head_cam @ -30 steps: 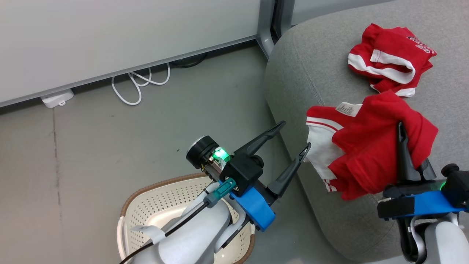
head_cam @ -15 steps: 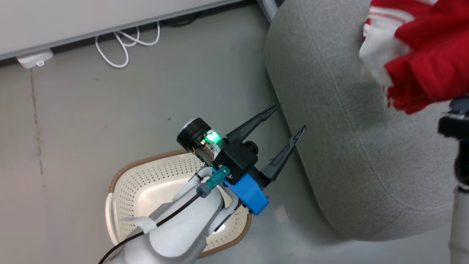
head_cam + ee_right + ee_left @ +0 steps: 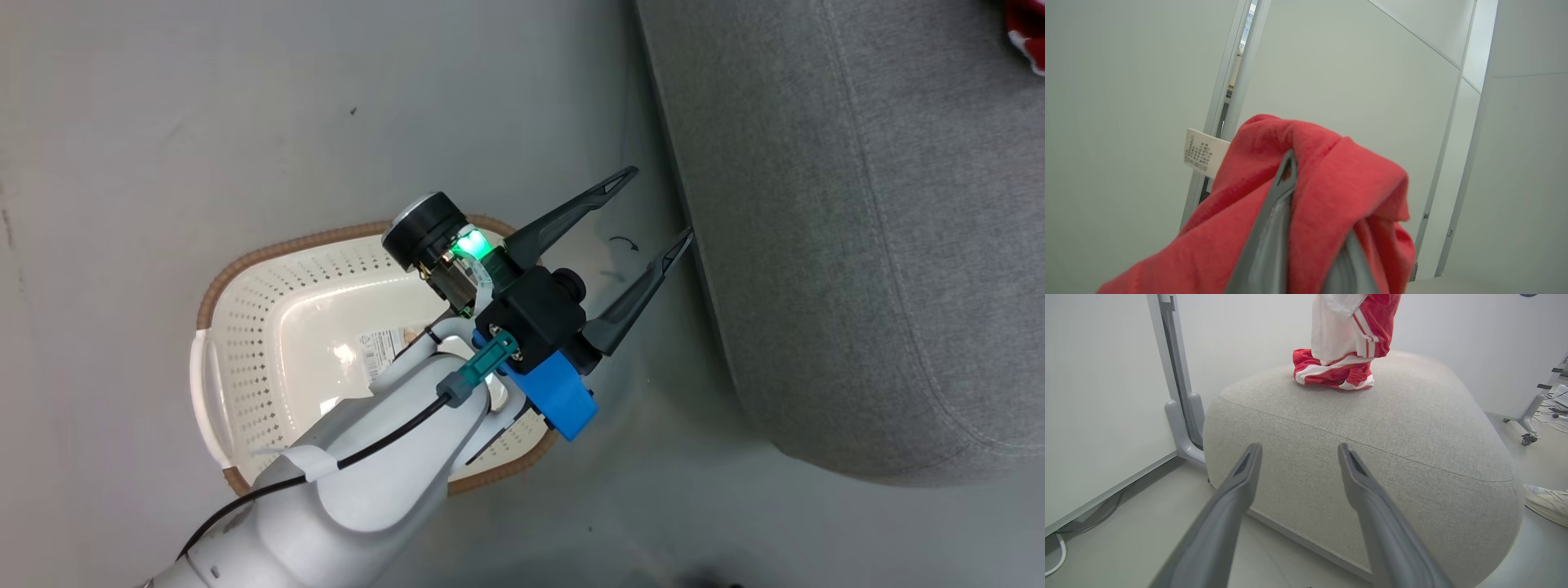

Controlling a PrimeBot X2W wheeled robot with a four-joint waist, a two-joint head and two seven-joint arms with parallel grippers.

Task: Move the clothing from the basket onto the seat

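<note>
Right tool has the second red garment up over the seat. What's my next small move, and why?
Probably ease the right tool down toward the seat before opening it. It is shut on the hanging garment, which dangles over the other garment lying on the seat, and the basket looks empty, so only the set-down remains.

Spread fingers point(image 3: 1237, 490) before grey seat point(image 3: 1392, 437), red clothing point(image 3: 1331, 373) atop

The clothing point(image 3: 1333, 373) lies on the seat point(image 3: 1372, 428), right of the basket point(image 3: 245, 351).
</note>
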